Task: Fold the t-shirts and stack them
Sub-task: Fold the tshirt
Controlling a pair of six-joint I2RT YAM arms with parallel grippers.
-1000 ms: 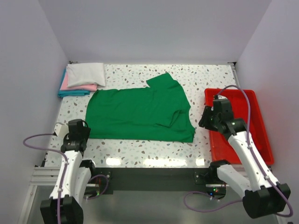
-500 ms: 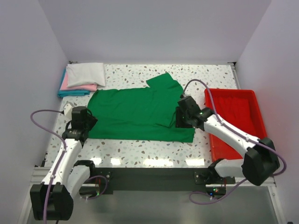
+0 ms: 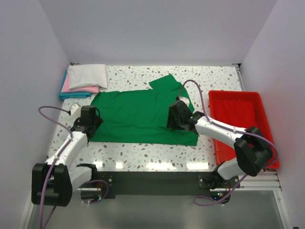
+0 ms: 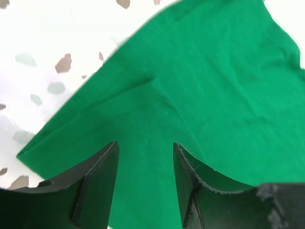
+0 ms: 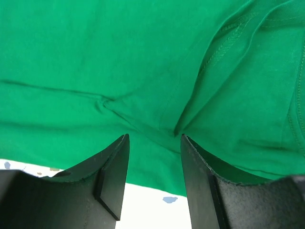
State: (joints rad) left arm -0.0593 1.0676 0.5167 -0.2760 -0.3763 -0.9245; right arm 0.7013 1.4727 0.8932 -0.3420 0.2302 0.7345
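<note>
Green t-shirt: lying open on the table, centre of the work area, turned sideways with its hem end to the left. One sleeve sticks out toward the far edge. Cloth on the right side is rumpled, with a flap lapped over near the seam. No clean fold made in it yet.

Folded stack: far-left corner, well apart from the green one. White shirt on top, pink under it, teal at the bottom, edges showing on the left.

Left gripper: over the near-left corner of the green shirt. Wrist view shows its jaws apart, flat cloth between them, nothing pinched; the corner edge and speckled table show just beyond.

Right gripper: over the right part of the shirt, by the sleeve seam. Jaws apart here too, straddling a crease and stitched seam, no cloth gripped. Cannot tell if the fingertips touch the fabric.

Red tray: right of the shirt, just beside its right edge, nothing visible in it.

Progress, my reading: three shirts look folded and stacked; the green one is the last. Both arms seem placed for a first pinch, so its folding and its transfer onto the stack are all to come
</note>
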